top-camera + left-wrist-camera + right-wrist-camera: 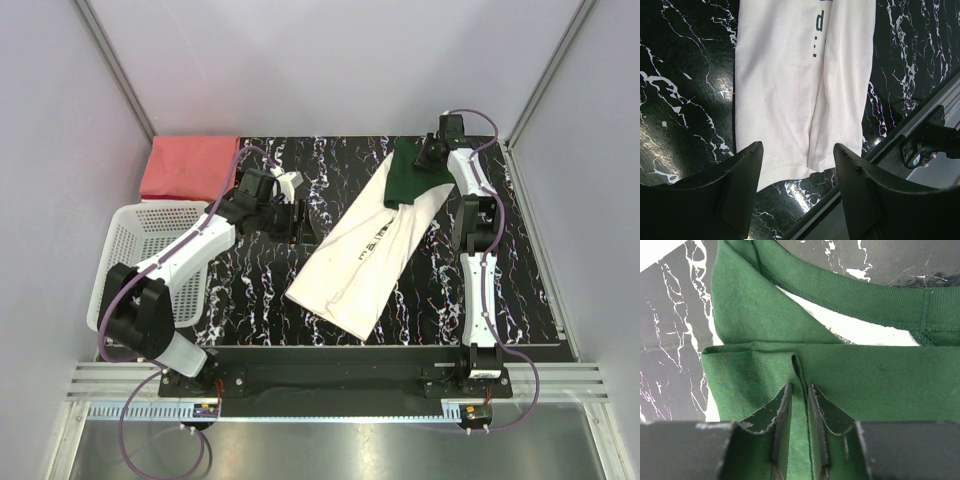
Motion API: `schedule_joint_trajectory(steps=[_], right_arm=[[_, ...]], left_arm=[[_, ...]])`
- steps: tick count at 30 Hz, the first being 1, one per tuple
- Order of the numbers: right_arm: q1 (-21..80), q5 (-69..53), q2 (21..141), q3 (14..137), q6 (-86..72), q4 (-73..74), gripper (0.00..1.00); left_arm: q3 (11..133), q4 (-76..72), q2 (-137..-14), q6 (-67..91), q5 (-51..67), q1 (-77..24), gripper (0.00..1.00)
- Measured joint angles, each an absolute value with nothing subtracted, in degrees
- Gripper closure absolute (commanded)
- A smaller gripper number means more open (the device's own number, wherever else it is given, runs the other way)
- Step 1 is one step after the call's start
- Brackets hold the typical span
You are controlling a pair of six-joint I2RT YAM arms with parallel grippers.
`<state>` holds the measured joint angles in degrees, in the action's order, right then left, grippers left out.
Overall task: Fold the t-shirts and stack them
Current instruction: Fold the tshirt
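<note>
The cream-white t-shirt [365,250] lies folded lengthwise in a long diagonal strip on the black marble table, its dark green top [415,172] at the far right. Dark lettering [818,22] shows on it in the left wrist view. My right gripper [432,150] is closing on a fold of the green cloth [800,375]. My left gripper [305,222] is open and empty, hovering left of the shirt, with the shirt's white hem [790,170] seen between its fingers. The salmon-red t-shirt [188,167] lies folded at the far left.
A white plastic mesh basket [140,260] stands at the left edge under the left arm. The table's front edge and metal rail [920,125] run close to the shirt's hem. Grey walls enclose the table.
</note>
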<state>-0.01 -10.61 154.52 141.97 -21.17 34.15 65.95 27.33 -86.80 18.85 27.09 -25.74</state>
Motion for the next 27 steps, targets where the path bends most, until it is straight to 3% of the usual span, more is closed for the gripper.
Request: schedule_joint_trajectory(steps=[5, 27], right_arm=[[-0.01, -10.48, 154.69, 142.08, -20.86, 34.09, 1.0], [0.05, -5.61, 150.69, 139.74, -21.21, 34.15, 1.0]], left_arm=[[65.95, 27.33, -86.89, 18.85, 27.11, -25.54, 0.36], [65.95, 27.33, -88.23, 18.9, 28.47, -25.54, 0.35]])
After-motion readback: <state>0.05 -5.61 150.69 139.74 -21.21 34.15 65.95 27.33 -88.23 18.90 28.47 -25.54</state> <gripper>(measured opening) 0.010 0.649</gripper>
